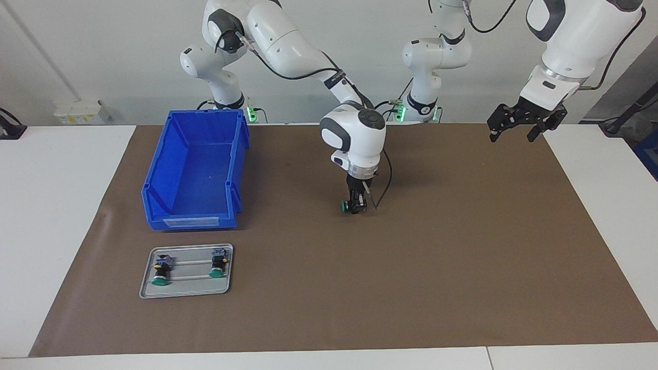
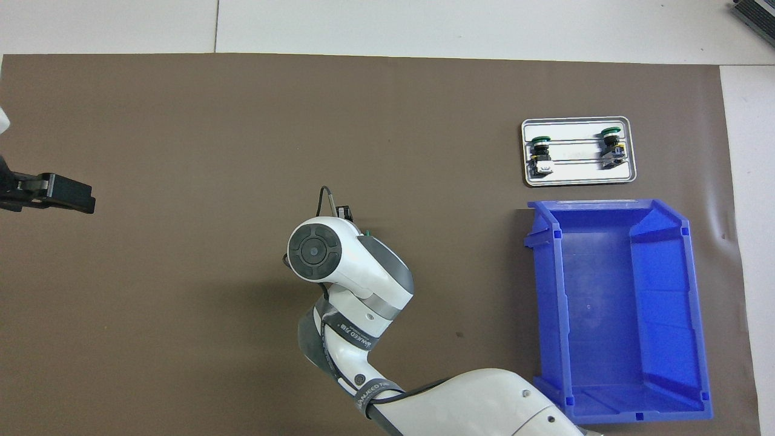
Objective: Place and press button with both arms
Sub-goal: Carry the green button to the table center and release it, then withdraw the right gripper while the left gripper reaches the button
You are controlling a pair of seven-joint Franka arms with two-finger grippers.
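the facing view shows the right pincer (image 1: 355, 206) low over the middle of the brown mat (image 1: 462, 257), pointing straight down, with the button (image 1: 345, 206) at its tips: the green cap pokes out sideways toward the right arm's end of the bench, and the black body sits between the fingers. the fingers look closed around the button, though whether it already rests on the mat or hangs just above it cannot be told. in the overhead view the right arm's white wrist covers nearly all of this; only a black part of the pincer (image 2: 344, 212) and a sliver of green (image 2: 366, 232) peep out past the wrist.

the left pincer (image 1: 515, 134) hangs high over the mat's edge at the left arm's end of the bench, its fingers spread wide and holding nothing. the facing view gives its full claw shape; the overhead view shows only a dark block of it (image 2: 60, 194) at the frame's edge. this arm waits.

toward the right arm's end stands an empty blue bin (image 1: 154, 195), and farther from the robots than the bin lies a grey metal tray (image 1: 149, 290) with two spare buttons (image 1: 160, 271) (image 1: 218, 263) lying on their sides, green caps pointing away from the robots. the overhead view shows the bin's bare floor and the two thin rails the spares lie across more plainly. the held button is well apart from both tray and bin.
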